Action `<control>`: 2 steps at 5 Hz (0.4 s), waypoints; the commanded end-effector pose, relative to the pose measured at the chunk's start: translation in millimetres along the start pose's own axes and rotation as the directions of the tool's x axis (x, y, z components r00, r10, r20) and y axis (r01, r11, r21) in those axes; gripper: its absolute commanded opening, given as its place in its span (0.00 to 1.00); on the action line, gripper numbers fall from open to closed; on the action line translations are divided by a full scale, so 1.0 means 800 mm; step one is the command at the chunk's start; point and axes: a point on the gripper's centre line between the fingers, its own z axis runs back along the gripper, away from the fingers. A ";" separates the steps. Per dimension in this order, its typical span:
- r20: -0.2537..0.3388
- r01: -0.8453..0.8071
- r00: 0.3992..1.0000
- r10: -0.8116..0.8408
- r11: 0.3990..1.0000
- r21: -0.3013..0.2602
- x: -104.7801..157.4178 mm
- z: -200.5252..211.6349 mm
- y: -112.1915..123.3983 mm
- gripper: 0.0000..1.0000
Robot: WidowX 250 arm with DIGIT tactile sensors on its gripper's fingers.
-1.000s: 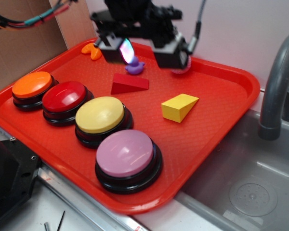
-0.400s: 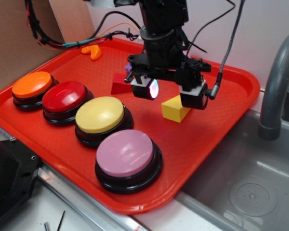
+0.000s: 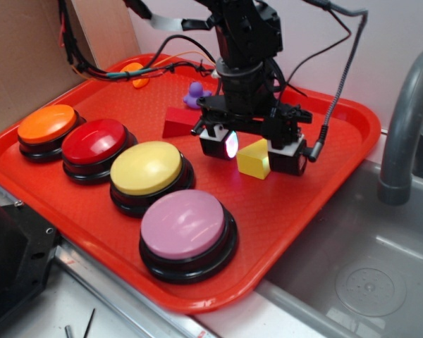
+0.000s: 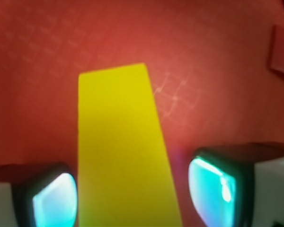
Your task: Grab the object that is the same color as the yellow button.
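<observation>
Exterior: your pincer (image 3: 252, 151) sits spread open around the yellow wedge (image 3: 254, 159), frame center on the red tray (image 3: 338, 162); yellow button (image 3: 146, 167) left of it.
Wrist: wedge (image 4: 125, 151) fills lower middle, fingers (image 4: 215, 189) either side, a gap visible on the right.

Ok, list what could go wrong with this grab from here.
1. The hand straddles the yellow wedge with its fingers open. The wedge's faces slope, so closing could squeeze it out or tilt it.
2. In the wrist view the wedge sits nearer the left finger, so that finger may touch first and push it sideways.
3. The red wedge lies just behind; a shoved block could bump it.
</observation>
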 end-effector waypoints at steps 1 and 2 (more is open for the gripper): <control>0.048 0.006 0.999 -0.004 0.998 -0.056 0.016 0.007 -0.004 0.00; 0.058 -0.003 0.998 0.006 0.999 -0.051 0.012 0.013 -0.003 0.00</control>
